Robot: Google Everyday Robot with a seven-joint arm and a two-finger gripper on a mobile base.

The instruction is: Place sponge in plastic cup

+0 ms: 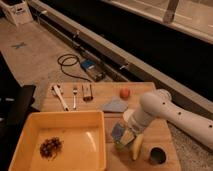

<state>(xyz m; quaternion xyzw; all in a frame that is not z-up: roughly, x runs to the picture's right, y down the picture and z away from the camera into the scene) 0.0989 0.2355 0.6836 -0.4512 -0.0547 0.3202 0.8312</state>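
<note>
The gripper [122, 134] is closed on the sponge [119, 132], holding it directly over the plastic cup [121, 145], near the yellow tray's [60, 120] right wall. The blue block sits tilted; its long axis cannot be determined. Only the cup's green rim shows beneath. A banana [137, 146] lies just right of the cup, with a dark metal cup [157, 156] farther right.
</note>
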